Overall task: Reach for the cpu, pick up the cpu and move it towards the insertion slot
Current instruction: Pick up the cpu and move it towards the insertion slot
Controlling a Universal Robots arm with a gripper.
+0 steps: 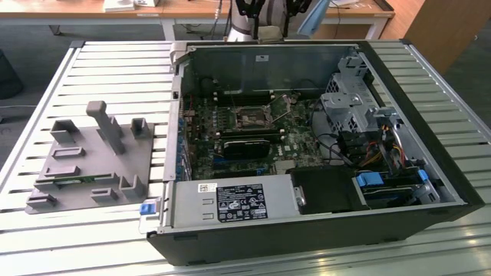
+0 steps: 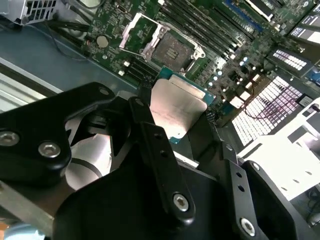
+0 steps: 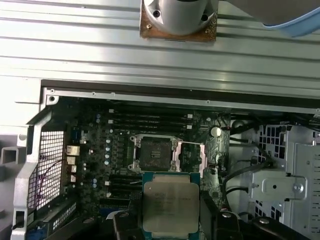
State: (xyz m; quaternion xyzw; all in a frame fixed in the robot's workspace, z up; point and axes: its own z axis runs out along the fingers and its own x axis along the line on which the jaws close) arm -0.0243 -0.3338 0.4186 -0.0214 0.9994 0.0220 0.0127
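closest to the wrist, the gripper point(image 2: 182, 125) was clamped on the cpu point(image 3: 171, 203), its black fingers point(image 2: 150, 132) pinching opposite edges so the silvery top stayed flat and facing up. the chip hung above the green motherboard point(image 3: 100, 150), just short of the insertion slot point(image 3: 152, 152), whose metal frame stood open to receive it.

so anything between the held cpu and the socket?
Nothing in the first wrist view, between the silvery square cpu and the dark metal-framed insertion slot.
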